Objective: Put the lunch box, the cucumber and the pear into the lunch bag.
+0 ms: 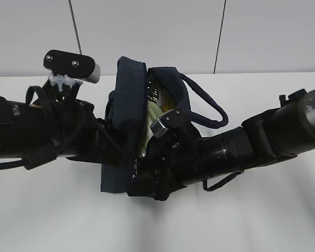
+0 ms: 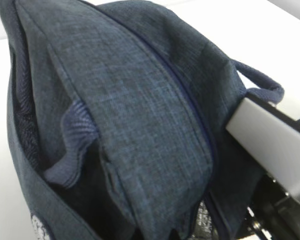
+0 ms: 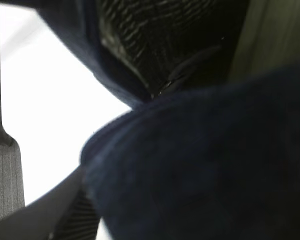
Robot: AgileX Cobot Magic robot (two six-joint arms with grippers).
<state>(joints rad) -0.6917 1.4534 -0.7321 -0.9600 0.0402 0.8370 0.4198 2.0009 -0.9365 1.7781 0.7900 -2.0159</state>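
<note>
The navy lunch bag (image 1: 127,100) stands mid-table with its top open and its flap raised. Inside it I see silvery lining, a pale green surface (image 1: 148,128) that looks like the lunch box lid, and a bit of yellow (image 1: 168,103), perhaps the pear. The cucumber is hidden. My left arm (image 1: 52,136) reaches the bag's left side; its jaws are hidden by fabric. The bag (image 2: 140,100) fills the left wrist view. My right arm (image 1: 226,149) presses against the bag's front. In the right wrist view blurred navy fabric (image 3: 200,170) covers the jaws, and one ribbed finger (image 3: 72,220) shows.
The bag's loop handle (image 1: 207,113) hangs to the right over the white table (image 1: 252,220). The right arm's grey camera block (image 2: 270,140) sits close to the bag in the left wrist view. A white wall stands behind the table.
</note>
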